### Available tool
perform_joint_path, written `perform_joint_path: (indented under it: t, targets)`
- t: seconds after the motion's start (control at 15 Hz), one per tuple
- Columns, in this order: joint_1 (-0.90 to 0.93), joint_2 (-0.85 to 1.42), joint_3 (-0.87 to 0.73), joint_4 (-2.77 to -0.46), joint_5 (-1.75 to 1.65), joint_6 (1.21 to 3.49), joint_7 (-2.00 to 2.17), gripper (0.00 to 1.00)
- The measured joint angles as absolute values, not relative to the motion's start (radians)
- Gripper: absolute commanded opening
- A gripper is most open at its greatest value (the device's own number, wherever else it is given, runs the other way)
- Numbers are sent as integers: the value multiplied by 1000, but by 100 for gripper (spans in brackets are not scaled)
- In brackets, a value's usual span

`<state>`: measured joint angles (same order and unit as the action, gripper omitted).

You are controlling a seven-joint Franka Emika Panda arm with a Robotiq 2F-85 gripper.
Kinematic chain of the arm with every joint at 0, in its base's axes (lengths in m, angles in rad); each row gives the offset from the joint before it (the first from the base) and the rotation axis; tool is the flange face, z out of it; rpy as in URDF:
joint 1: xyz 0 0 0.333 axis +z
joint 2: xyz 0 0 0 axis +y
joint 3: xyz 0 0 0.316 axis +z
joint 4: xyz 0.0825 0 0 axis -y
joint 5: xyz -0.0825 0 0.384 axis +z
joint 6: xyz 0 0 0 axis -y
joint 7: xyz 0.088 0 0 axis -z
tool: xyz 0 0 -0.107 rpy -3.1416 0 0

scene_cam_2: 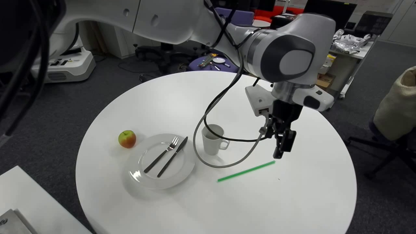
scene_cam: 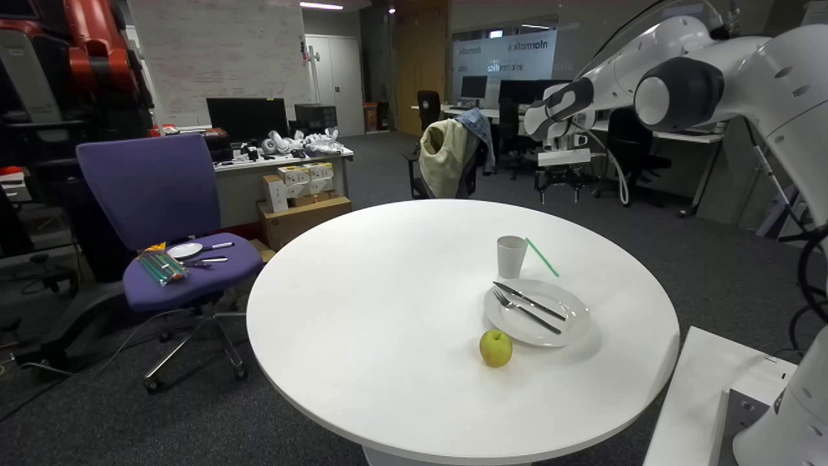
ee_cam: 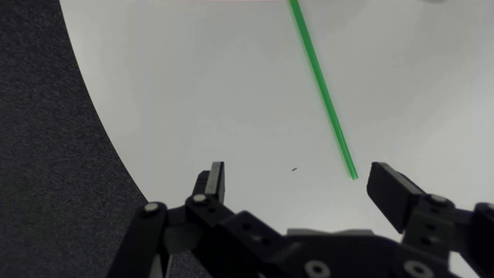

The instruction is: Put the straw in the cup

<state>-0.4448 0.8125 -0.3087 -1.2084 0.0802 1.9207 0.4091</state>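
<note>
Above the round white table [scene_cam: 362,310], the gripper [ee_cam: 297,168] hangs clear of the surface, its fingers spread wide apart with nothing held between them. The straw [scene_cam_2: 246,171], a green one, lies flat near the cup [scene_cam_2: 210,146], not touching it; the cup stands upright, close to the plate [scene_cam_2: 183,172] that carries a knife [scene_cam_2: 167,164] and a fork [scene_cam_2: 156,160]. So the step in hand, as I judge it, is the pick-up.

In the wrist view the straw's near end shows between the fingertips, closer to one than the other, and the straw leans a little off square. A small sideways shift and a slight turn of the wrist should centre it, so the fingers come together straight across. Go low, almost brushing the table, since so thin a tube is easily missed (or nipped by the very tips and rolled away). Squeeze gently; it would probably crush. Take it near one end, leaving a long free length for the cup. Lying flat, it will likely need tipping toward upright before it can go in, and the looping cable [scene_cam_2: 217,166] deserves watching near the cup's rim.
</note>
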Motion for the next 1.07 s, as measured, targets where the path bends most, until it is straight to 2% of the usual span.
perform_joint_path:
  t: [0.33,0.67,1.07]
  targets:
    - [-426,897,-303,-1208,29,1955,379,100]
    - [-411,1024,-288,-1207,23,2122,349,100]
    - [-457,1057,-234,-1205,102,2201,330,100]
